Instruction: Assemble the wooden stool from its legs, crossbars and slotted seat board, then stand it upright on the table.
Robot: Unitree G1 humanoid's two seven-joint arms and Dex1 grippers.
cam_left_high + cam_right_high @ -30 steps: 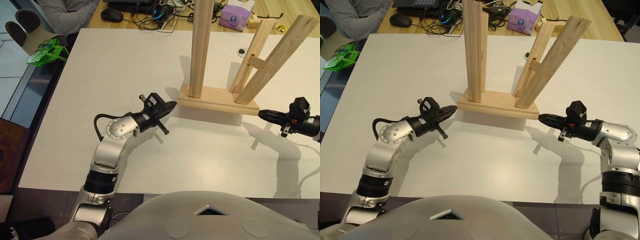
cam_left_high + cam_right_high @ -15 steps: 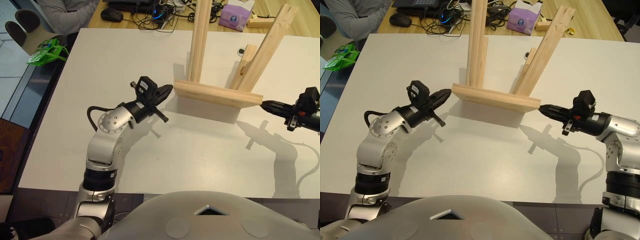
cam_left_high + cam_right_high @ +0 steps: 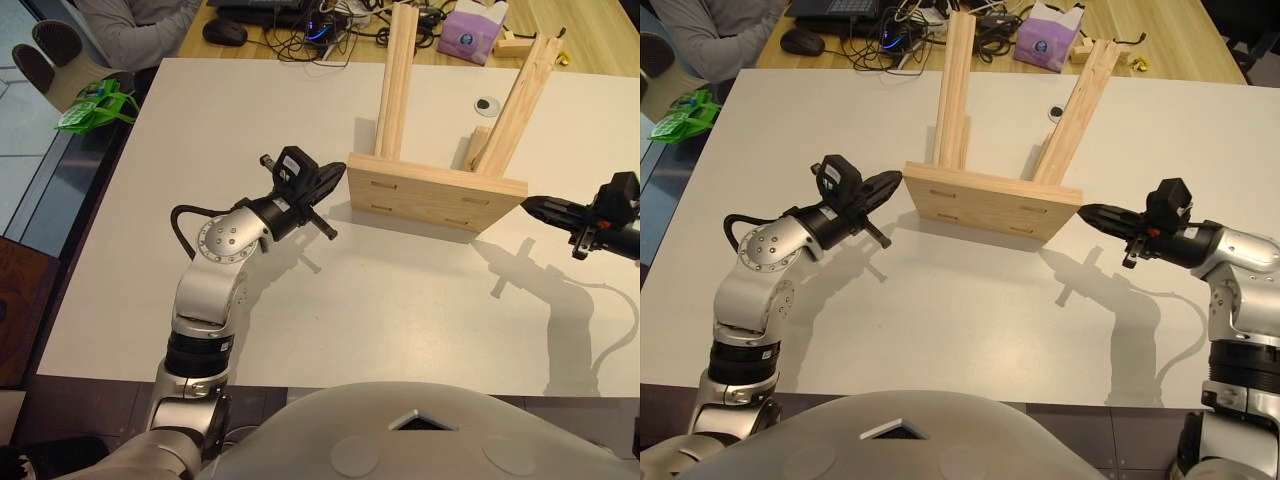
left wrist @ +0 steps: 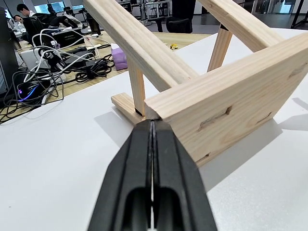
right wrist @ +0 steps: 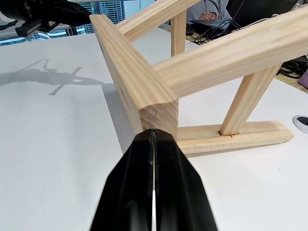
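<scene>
The assembled wooden stool rests tilted on the table between my two grippers. Its slotted seat board (image 3: 435,192) faces me, and the legs (image 3: 395,80) with a crossbar (image 4: 136,89) point toward the far side of the table. My left gripper (image 3: 340,180) is shut, its tip pressed against the board's left end (image 4: 159,108). My right gripper (image 3: 528,205) is shut too, its tip against the board's right end (image 5: 156,113). The far leg ends rest on or near the white table (image 3: 250,130).
A small black round fitting (image 3: 486,102) sits in the table behind the stool. Beyond the far edge lie a mouse (image 3: 223,30), tangled cables (image 3: 320,30), a purple tissue box (image 3: 472,30) and a wooden offcut (image 3: 510,42). A green bag (image 3: 95,103) lies off the left edge.
The stool was upside down with its seat held above the table; it has been tipped so the seat face turns toward me. Both grippers have risen with it.
</scene>
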